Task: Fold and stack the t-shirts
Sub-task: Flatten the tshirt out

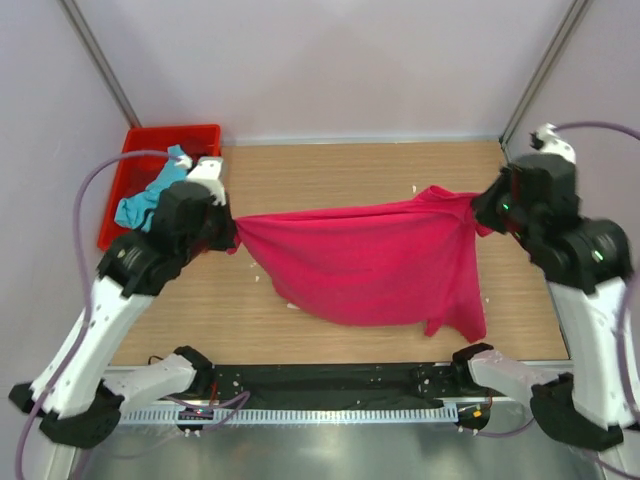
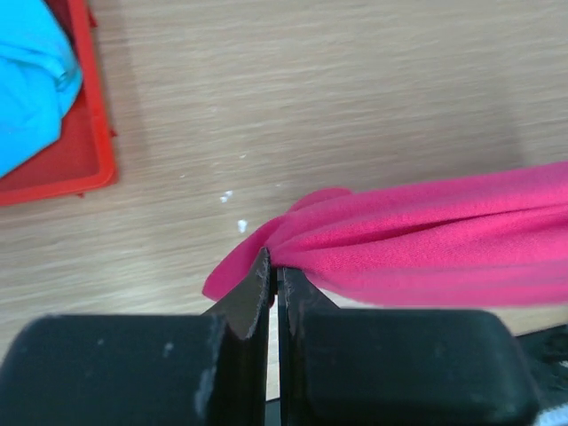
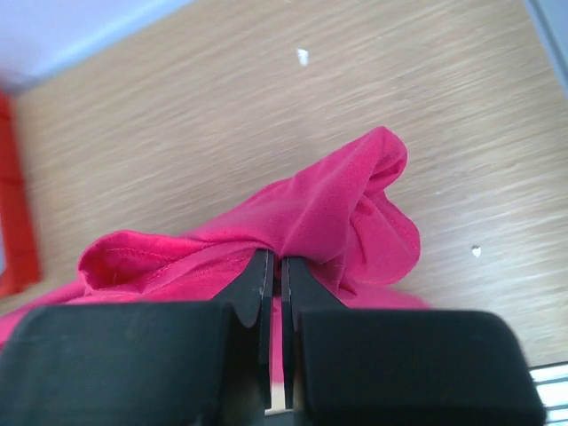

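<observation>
Left gripper (image 2: 273,264) pinched on a bunched edge of the pink shirt (image 1: 370,262); right gripper (image 3: 274,266) pinched on the opposite edge. Shirt held stretched across frame centre, hem sagging to table (image 1: 350,170). Judged light, limp; best taken at corners. Blue shirt (image 1: 150,195) seen in crate (image 1: 165,135), upper left.

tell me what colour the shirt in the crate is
The shirt is turquoise-blue, best seen in the left wrist view, lying in the red crate.
</observation>
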`<move>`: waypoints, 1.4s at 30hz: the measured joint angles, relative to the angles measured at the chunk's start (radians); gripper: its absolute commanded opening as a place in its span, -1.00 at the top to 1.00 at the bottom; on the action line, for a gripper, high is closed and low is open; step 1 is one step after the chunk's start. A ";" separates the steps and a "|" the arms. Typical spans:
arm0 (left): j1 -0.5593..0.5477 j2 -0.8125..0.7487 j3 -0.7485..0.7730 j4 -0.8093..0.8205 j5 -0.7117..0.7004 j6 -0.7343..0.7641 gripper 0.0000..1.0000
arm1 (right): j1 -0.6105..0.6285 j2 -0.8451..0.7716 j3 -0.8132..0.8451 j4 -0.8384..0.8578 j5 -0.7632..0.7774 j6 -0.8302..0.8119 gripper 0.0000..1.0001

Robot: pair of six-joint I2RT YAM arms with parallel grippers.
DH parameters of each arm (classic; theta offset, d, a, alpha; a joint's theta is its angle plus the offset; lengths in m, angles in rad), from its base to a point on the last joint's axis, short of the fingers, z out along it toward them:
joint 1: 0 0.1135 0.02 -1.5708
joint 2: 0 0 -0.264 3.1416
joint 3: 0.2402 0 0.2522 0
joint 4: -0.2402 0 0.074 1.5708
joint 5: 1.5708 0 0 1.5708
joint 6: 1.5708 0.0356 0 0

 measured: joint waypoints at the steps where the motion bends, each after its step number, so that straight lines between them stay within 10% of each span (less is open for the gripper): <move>1: 0.004 0.061 0.014 0.001 -0.018 0.013 1.00 | -0.004 0.048 -0.024 0.029 0.023 -0.012 0.98; 5: 0.037 0.364 0.153 0.012 -0.099 0.065 0.99 | -0.104 0.329 -0.076 0.187 0.041 -0.064 0.87; 7: 0.056 0.583 0.309 -0.016 -0.146 0.087 0.18 | -0.171 0.488 -0.072 0.259 0.021 -0.075 0.45; 10: 0.083 0.898 0.646 -0.077 -0.217 0.109 -0.47 | -0.251 0.753 0.017 0.276 0.000 -0.102 -0.24; 13: 0.101 1.025 0.762 -0.081 -0.270 0.121 -0.72 | -0.285 0.890 0.075 0.257 -0.008 -0.125 -0.42; 28: 0.051 0.299 -0.435 0.093 0.167 -0.138 -0.64 | -0.263 0.203 -0.731 0.249 -0.148 -0.066 -0.25; 33: 0.051 0.394 -0.507 0.188 0.277 -0.200 -0.69 | -0.338 0.285 -0.822 0.293 -0.175 -0.061 -0.33; 42: 0.051 0.613 -0.472 0.394 0.369 -0.205 -0.08 | -0.373 0.292 -0.874 0.356 -0.194 -0.053 -0.34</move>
